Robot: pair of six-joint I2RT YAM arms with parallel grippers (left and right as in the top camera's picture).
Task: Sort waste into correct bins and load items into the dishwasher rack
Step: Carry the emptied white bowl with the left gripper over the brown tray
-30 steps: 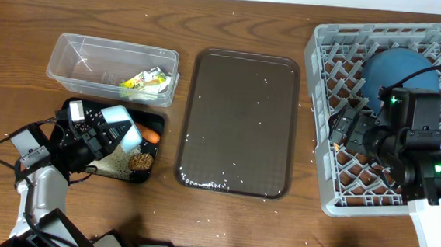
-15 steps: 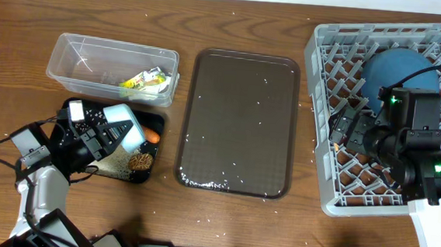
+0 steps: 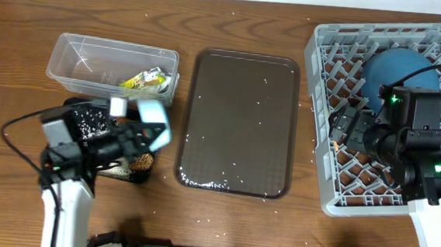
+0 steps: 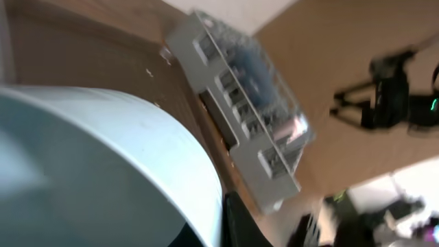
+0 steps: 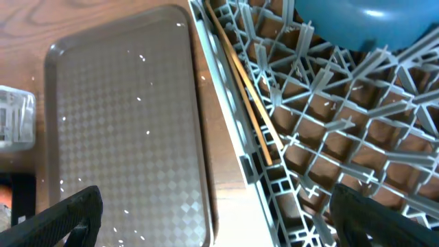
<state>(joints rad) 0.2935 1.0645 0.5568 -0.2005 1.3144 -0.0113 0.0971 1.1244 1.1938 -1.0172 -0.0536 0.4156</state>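
My left gripper [image 3: 148, 132] is shut on a light-blue cup [image 3: 152, 128] and holds it above the right end of the black tray [image 3: 126, 174]. The cup fills about the left half of the left wrist view [image 4: 89, 165]. A brown food lump [image 3: 141, 162] and rice lie in that tray; the carrot is hidden. The clear tub [image 3: 77, 57] holds yellow-green wrappers [image 3: 144, 81]. The grey rack [image 3: 333, 186] holds the dark-blue dish [image 3: 399, 70] and the wooden chopsticks [image 5: 240, 82]. My right gripper [image 5: 219, 226] is open and empty over the rack's left edge.
The brown serving tray [image 3: 240, 125] lies between the bins and the rack, with rice grains scattered on it. More grains lie on the wooden table [image 3: 24, 32]. The rack shows blurred in the left wrist view [image 4: 240, 75].
My left arm has lifted the light-blue cup and swung it right, from over the black tray toward the brown serving tray. The right arm has not moved.
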